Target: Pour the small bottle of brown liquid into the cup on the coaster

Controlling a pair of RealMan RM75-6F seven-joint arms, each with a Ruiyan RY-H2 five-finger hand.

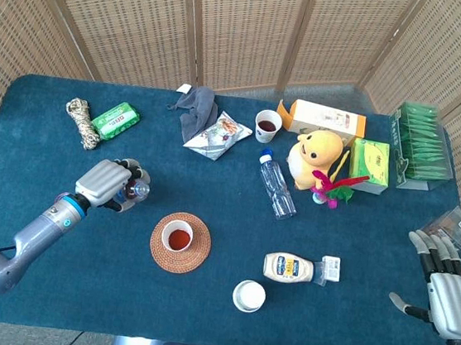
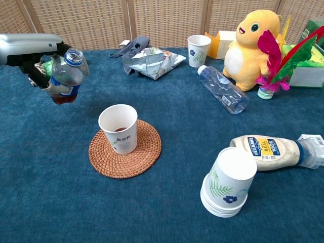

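While its fingers wrap around the small clear plastic bottle (image 2: 66,76), the left robot hand (image 1: 109,182) holds it above the blue-covered worktop (image 2: 45,202), to the left of the white paper cup (image 2: 118,128). Seen from the chest view, the bottle stands nearly upright, its long axis tipped slightly, the open neck up and leaning toward the cup, with brown liquid pooled at its base. The cup, with brown liquid inside, stands on the round woven coaster (image 2: 147,152). Well apart, the right robot hand (image 1: 443,284) hovers above the worktop's right edge, fingers spread, holding nothing.
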